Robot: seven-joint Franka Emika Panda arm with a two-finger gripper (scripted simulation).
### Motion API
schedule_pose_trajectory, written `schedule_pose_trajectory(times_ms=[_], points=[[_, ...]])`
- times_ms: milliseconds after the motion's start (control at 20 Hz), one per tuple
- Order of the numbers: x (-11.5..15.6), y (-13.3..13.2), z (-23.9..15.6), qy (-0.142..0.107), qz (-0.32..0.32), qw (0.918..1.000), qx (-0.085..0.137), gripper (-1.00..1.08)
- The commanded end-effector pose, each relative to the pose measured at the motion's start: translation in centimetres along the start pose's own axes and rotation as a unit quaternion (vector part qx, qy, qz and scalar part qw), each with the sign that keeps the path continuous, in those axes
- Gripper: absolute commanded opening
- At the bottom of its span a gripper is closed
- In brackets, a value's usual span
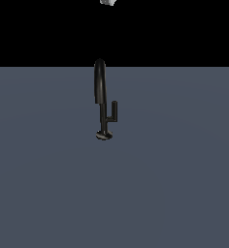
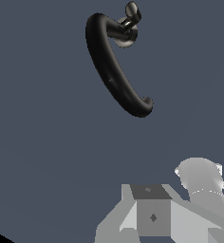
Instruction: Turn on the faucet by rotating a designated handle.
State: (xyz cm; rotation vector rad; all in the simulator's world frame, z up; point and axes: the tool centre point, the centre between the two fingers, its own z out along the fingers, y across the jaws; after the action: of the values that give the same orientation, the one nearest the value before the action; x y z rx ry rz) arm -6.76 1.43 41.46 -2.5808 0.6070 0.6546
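Note:
The glossy black faucet point(image 1: 101, 97) stands upright on the grey floor in the middle of the exterior view, with its arched spout point(image 1: 100, 80) on top and its round base disc point(image 1: 104, 135) below. The handle point(image 1: 113, 112) branches off the stem toward the exterior view's right and ends in an upright peg. The wrist view looks down on the spout point(image 2: 111, 71), the base disc point(image 2: 125, 42) and the handle peg point(image 2: 132, 10) from well above. Only a small pale bit of my gripper point(image 1: 107, 2) shows, at the top edge, high above the faucet. I cannot tell how its fingers stand.
The faucet stands on a flat grey floor point(image 1: 174, 184) that meets a black background behind it. Grey and white robot parts point(image 2: 154, 216) fill the lower edge of the wrist view.

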Motion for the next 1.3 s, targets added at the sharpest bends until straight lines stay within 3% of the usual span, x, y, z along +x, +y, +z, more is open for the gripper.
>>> schedule_pose_trajectory(times_ms=[0,350,650,950,1250], points=[[1.6,-0.4,0.2,-0.019,0.018,0.9995,0.018,-1.0],[6.3,-1.1,1.0,-0.075,0.069,0.9924,0.069,-1.0],[10.4,-1.5,2.2,-0.124,0.115,0.979,0.114,-1.0],[14.6,-1.6,3.7,-0.176,0.162,0.9575,0.161,-1.0],[18.9,-1.4,5.9,-0.23,0.212,0.926,0.211,-1.0]])
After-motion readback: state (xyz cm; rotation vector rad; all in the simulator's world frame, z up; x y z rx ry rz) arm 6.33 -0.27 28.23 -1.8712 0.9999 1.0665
